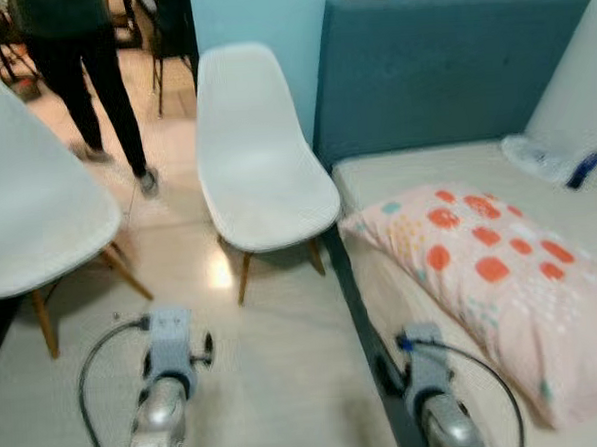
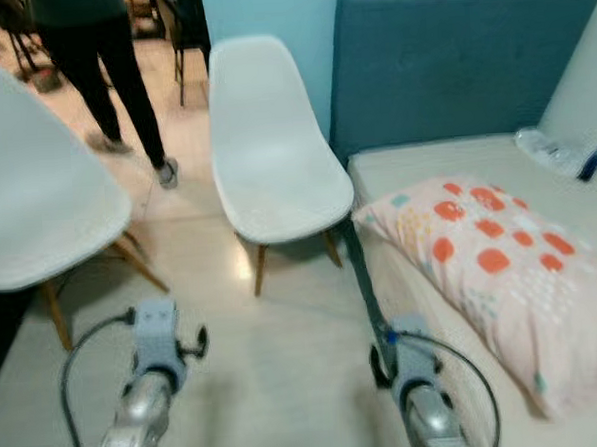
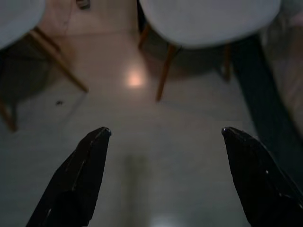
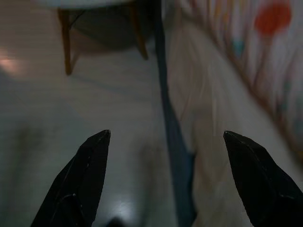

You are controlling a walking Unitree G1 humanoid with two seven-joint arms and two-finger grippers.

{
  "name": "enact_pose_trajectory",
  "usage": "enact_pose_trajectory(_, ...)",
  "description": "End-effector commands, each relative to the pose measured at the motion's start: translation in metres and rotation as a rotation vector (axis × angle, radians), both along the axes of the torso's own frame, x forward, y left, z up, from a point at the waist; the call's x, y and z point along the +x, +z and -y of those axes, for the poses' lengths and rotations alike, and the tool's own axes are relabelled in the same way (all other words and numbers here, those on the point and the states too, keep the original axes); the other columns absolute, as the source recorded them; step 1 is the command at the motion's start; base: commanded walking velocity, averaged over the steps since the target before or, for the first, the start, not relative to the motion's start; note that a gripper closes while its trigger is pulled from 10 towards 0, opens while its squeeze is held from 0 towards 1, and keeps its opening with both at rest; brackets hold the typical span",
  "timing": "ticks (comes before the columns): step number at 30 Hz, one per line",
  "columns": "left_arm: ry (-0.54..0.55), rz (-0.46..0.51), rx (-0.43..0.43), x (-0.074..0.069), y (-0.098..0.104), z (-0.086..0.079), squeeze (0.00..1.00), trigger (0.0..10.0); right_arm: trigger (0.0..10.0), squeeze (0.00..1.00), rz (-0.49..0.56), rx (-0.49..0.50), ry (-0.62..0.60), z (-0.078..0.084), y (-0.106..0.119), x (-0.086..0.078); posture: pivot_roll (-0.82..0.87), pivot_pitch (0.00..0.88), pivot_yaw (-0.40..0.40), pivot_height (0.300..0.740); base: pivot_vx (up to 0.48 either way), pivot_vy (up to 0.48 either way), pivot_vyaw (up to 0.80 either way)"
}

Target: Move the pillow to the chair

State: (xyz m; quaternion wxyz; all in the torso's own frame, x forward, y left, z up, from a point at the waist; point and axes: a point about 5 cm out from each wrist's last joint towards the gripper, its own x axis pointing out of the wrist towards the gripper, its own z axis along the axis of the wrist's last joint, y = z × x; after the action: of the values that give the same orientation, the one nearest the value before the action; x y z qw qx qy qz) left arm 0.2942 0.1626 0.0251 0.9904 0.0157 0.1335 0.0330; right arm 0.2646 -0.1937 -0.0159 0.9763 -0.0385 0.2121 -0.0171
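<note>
While on the bed (image 1: 416, 177), pillow (image 1: 501, 273) beside white chair (image 1: 260, 155).

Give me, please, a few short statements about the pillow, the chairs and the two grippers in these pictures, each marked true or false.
1. The pillow lies on the bed. True.
2. The right gripper is shut on the pillow. False: its jaws stand wide open above the bed's edge, with the pillow apart from them.
3. The white chair next to the bed has nothing on its seat. True.
4. The left gripper holds a chair leg. False: its jaws are open over the floor, short of the chair.
5. A person stands on the floor beyond the chairs. True.
6. The pillow is plain blue. False: it is pale pink with orange-red spots.
</note>
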Motion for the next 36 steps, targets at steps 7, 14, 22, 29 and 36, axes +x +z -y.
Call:
enact_pose_trajectory(7, 0.03, -0.043, 0.004, -0.0091, -0.0094, -0.0102, 0.0, 10.0, 10.0, 0.0, -0.012, 0.012, 0.007, -0.0062, -0.0029, -0.0017, 0.02, 0.091, -0.033, 0.74, 0.31, 0.0, 0.0)
enact_pose_trajectory(14, 0.023, -0.04, 0.007, -0.0074, -0.0077, -0.0102, 0.0, 10.0, 10.0, 0.0, -0.011, 0.013, 0.002, -0.0058, -0.0025, -0.001, 0.02, 0.09, -0.028, 0.74, 0.31, 0.0, 0.0)
enact_pose_trajectory(22, 0.023, -0.039, 0.004, -0.0065, -0.0065, -0.0105, 0.0, 10.0, 10.0, 0.0, -0.01, 0.013, 0.001, -0.0059, -0.0029, -0.0017, 0.03, 0.094, -0.026, 0.74, 0.311, 0.0, 0.0)
enact_pose_trajectory(29, 0.019, -0.04, 0.002, -0.0063, -0.0065, -0.0098, 0.0, 10.0, 10.0, 0.0, -0.007, 0.013, -0.001, -0.0054, -0.0026, -0.0016, 0.02, 0.094, -0.022, 0.74, 0.311, 0.0, 0.0)
enact_pose_trajectory(36, 0.013, -0.035, -0.002, -0.0041, -0.0046, -0.0088, 0.0, 10.0, 10.0, 0.0, 0.019, 0.042, -0.023, -0.0032, 0.0002, -0.0002, 0.02, 0.094, -0.021, 0.74, 0.31, 0.0, -0.1)
